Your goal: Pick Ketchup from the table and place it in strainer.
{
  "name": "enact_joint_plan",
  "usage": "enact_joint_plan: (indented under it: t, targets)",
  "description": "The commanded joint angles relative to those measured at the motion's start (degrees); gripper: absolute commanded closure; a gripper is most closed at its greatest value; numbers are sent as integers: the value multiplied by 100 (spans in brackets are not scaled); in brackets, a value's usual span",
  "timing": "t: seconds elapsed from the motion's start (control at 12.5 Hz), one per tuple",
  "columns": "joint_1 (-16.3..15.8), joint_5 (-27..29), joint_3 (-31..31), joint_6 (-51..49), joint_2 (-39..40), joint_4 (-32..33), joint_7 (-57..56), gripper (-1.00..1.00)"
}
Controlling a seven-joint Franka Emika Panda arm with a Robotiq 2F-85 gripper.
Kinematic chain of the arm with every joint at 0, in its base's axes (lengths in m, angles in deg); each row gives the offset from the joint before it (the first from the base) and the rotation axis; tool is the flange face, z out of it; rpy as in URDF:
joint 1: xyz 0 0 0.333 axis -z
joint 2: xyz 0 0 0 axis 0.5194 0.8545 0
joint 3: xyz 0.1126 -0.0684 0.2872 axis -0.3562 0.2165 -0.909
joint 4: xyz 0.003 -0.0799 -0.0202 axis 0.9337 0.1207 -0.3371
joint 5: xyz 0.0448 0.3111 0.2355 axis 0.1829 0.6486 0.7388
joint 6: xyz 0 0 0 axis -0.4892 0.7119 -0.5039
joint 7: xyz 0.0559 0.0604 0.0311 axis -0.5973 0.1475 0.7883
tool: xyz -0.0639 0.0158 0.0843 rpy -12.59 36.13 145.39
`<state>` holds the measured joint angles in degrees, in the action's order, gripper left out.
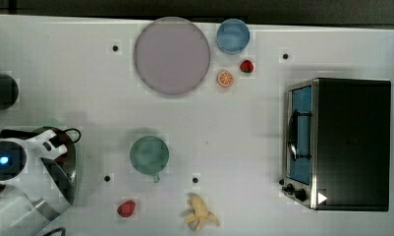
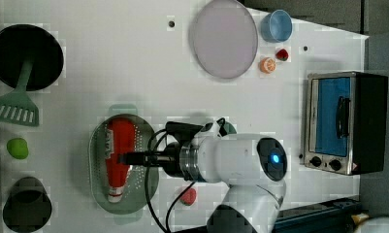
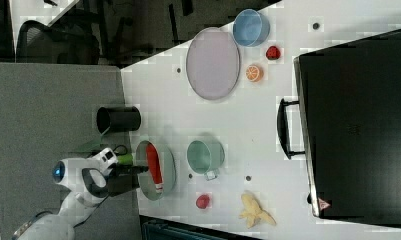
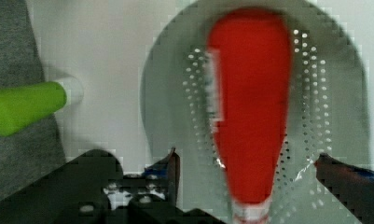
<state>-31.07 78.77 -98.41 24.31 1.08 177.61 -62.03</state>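
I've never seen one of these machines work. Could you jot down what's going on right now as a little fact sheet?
Ketchup: red bottle lying on its side inside the strainer
Strainer: pale green perforated oval basin on the white table
Gripper: open, fingers either side of the bottle's narrow end without touching it
Job status: bottle appears delivered and let go
Nearby: green cup, toaster oven, banana, pale pink plate

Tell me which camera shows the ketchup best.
The wrist view: the ketchup lies close up in the strainer, between the open gripper fingers. The left view shows it whole but smaller; the right view, tiny.
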Motion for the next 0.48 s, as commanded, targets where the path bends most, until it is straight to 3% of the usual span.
enact_joint_plan:
  t: [0.08, 0.32, 0.48]
  targets:
    - [98, -149, 52, -35, -145, -87, 470, -100]
    - [372, -137, 68, -811, -734, -96, 1178, -100]
    - [716, -137, 86, -1522, -1336, -156, 1181, -100]
